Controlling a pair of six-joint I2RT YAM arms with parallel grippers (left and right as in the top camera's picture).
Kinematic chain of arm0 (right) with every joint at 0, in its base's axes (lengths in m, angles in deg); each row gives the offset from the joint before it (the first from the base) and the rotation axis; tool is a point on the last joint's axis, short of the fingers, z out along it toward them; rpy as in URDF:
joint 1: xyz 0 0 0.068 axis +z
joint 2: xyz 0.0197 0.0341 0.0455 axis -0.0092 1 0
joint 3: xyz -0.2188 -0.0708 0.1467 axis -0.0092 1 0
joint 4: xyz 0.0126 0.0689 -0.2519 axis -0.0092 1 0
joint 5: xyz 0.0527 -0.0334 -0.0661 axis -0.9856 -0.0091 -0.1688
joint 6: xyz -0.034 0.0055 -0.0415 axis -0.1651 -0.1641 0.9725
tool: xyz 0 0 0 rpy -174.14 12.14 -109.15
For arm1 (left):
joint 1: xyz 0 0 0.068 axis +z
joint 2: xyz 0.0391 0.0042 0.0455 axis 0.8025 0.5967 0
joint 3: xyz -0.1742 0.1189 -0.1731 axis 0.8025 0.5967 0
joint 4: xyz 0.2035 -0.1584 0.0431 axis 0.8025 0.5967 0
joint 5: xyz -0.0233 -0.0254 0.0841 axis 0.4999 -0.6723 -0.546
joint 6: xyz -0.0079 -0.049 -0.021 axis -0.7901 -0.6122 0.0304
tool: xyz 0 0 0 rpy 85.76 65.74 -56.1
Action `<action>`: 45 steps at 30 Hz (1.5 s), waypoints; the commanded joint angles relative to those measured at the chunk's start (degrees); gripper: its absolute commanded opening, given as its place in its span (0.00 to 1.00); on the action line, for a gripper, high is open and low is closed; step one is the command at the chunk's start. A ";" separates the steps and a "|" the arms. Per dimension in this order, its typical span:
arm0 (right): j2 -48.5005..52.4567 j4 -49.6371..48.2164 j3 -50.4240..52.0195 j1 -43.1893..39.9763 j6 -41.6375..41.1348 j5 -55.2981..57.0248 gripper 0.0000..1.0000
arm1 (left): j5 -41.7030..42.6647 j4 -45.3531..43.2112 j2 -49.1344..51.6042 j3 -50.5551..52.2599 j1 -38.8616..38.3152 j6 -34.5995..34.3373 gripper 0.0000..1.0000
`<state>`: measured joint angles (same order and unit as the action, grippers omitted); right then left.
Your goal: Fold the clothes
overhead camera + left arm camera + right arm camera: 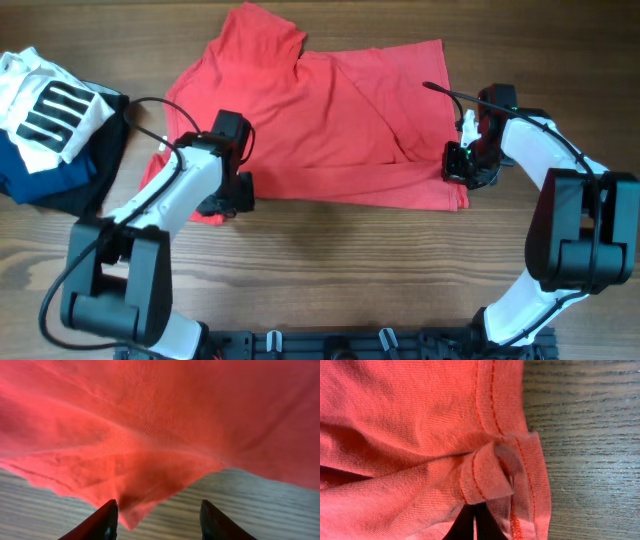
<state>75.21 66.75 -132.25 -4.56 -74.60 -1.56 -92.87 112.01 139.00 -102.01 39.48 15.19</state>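
Observation:
The red T-shirt [320, 120] lies spread and partly folded over itself on the wooden table. My left gripper [228, 198] is at its lower left corner. In the left wrist view the jaws [158, 510] are open, and a pointed corner of the red shirt [150, 435] lies between them, close to the left finger. My right gripper [462, 165] is at the shirt's lower right edge. In the right wrist view it [477, 510] is shut on a small fold of the stitched hem of the shirt [395, 435].
A pile of other garments sits at the far left: a white one with black stripes [45, 105] on top of navy [40, 178] and black [100, 165] ones. Bare wooden table [340, 270] lies in front of the shirt.

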 commanded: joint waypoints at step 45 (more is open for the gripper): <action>3.78 1.14 2.38 -0.04 -0.44 6.67 0.04 | 3.89 0.39 2.51 -5.53 1.73 -2.25 0.41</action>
<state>75.21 66.95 -132.29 -4.41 -74.64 -1.06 -90.36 113.10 140.31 -109.68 41.42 13.03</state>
